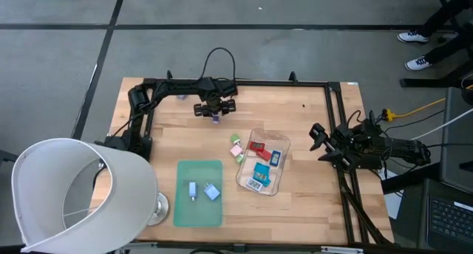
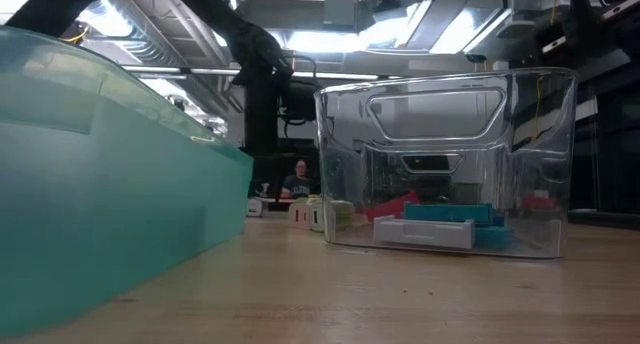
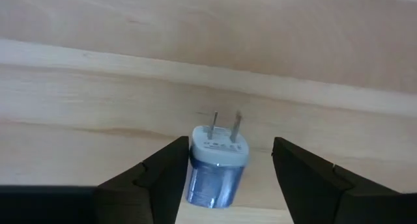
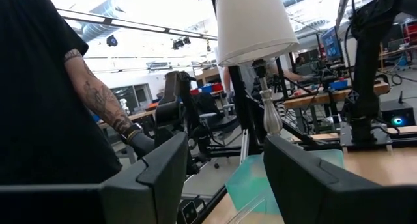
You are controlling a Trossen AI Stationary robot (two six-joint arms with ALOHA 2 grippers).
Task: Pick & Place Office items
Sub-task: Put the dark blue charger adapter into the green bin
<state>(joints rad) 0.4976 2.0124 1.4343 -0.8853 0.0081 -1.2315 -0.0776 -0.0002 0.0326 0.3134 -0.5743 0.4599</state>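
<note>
A small blue plug adapter (image 3: 218, 164) with a white face and two metal prongs rests on the bare wood near the table's far edge (image 1: 216, 119). My left gripper (image 3: 228, 175) points down over it, open, one finger on each side (image 1: 215, 108). Several office items lie in the clear tray (image 1: 275, 142). Two more lie in the green bin (image 1: 199, 210), and pink and light green ones (image 1: 236, 147) lie beside the tray. My right gripper (image 4: 225, 168) waits open at the table's right edge (image 1: 319, 139). My left gripper comes from above with its fingers on either side of the adapter's blue body. One finger (image 3: 172, 168) stands right at the body's side (image 3: 194, 172); whether it touches, I cannot tell. The other finger (image 3: 290, 168) is clearly apart from it.
A lamp with a big white shade (image 1: 74, 191) stands at the table's near left corner. The tray (image 2: 450, 164) sits right of centre, the green bin's side wall close to the low camera. People show in the room beyond, one close in the right wrist view (image 4: 45, 87).
</note>
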